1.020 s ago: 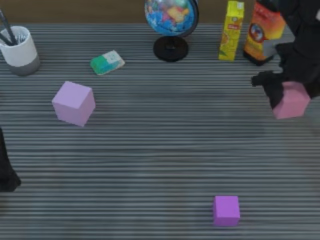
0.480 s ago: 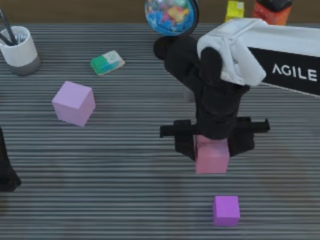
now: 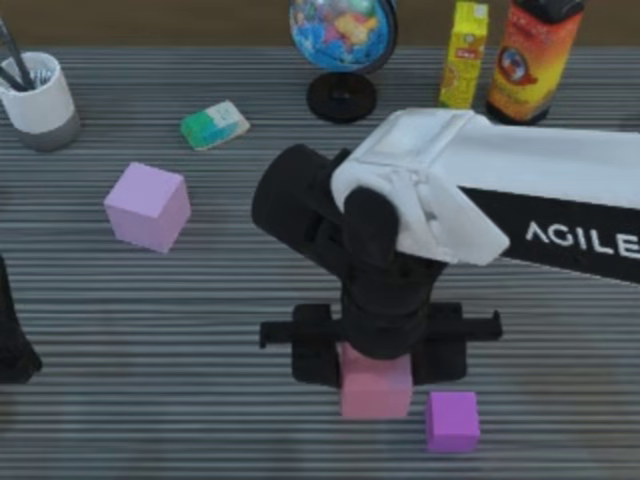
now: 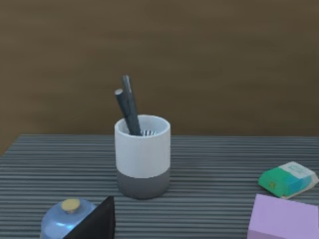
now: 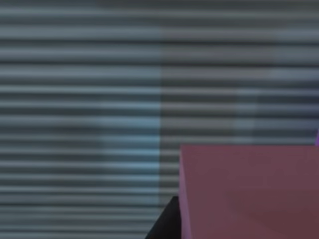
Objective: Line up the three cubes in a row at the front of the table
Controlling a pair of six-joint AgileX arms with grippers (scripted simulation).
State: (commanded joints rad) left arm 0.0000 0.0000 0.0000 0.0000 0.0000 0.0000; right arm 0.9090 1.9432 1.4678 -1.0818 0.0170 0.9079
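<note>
My right gripper (image 3: 378,368) is shut on the medium pink cube (image 3: 376,392), one dark finger (image 5: 164,224) pressed against the cube's side (image 5: 249,191). It holds the cube low near the table's front edge, just left of the small vivid purple cube (image 3: 453,421), with a narrow gap between the two. The large pale lilac cube (image 3: 148,206) sits apart at the middle left and also shows in the left wrist view (image 4: 286,219). My left gripper (image 3: 12,355) is parked at the table's left edge, open, with one finger (image 4: 99,221) in its wrist view.
Along the back stand a white pen cup (image 3: 38,100), a green-and-white block (image 3: 214,124), a globe (image 3: 343,40), a yellow carton (image 3: 465,60) and an orange bottle (image 3: 525,60). A blue bell (image 4: 65,219) sits near my left gripper. The striped table (image 3: 200,330) lies bare at front left.
My right arm has swung from the back right to the front middle, carrying the pink cube down beside the purple cube. The left arm and the other cubes have not moved.
</note>
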